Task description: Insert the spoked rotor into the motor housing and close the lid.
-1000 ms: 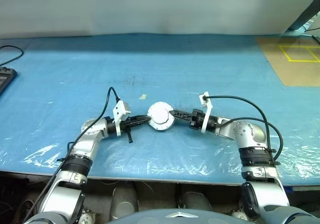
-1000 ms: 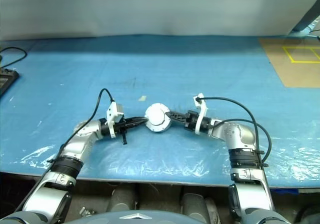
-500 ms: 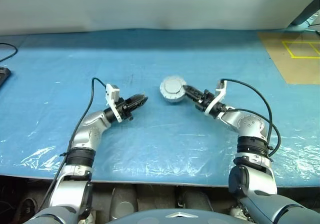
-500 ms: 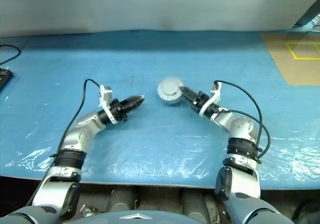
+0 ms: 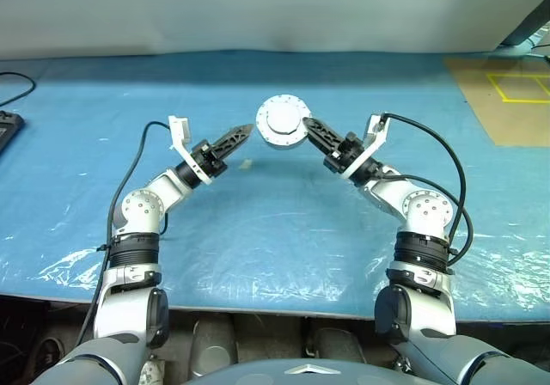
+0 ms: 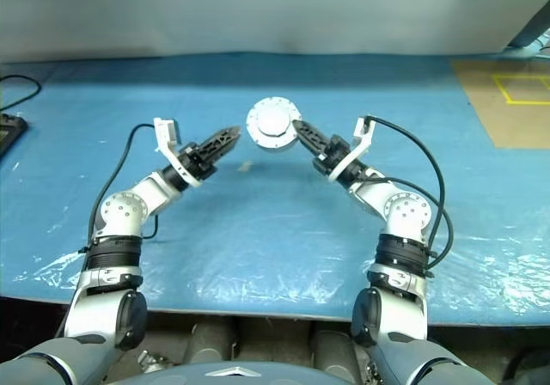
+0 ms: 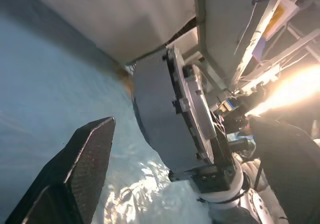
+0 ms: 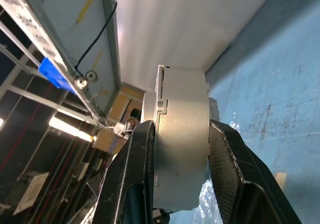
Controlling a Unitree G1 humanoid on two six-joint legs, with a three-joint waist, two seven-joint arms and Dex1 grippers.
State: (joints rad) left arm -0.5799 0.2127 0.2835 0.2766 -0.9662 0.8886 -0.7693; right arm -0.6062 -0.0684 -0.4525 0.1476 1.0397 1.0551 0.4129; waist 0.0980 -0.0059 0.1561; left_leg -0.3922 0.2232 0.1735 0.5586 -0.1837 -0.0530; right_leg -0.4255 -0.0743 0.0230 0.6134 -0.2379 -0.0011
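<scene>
Blue plastic sheeting [image 5: 284, 222] covers the long table, crinkled and shiny along the near edge, with a plain pale wall behind it, a brown board marked with yellow tape [image 5: 503, 101] at the far right corner and a dark cable [image 5: 13, 80] trailing in at the far left. Above the middle of the sheet the right gripper [image 5: 311, 129] holds the round grey motor housing [image 5: 280, 121] in the air, its two black fingers clamped across the casing's thickness, as the right wrist view shows plainly. The casing looks shut, a flat bolted disc facing the head camera, so the rotor would seem to be inside and the lid down, though I cannot see within it. The left gripper [image 5: 230, 139] hangs just beside the housing, apart from it, fingers spread and empty. By my reckoning the assembly is at its closing stage; what comes next is likely handing the housing over to the left gripper in the air and letting go with the right once the left has hold of it.
</scene>
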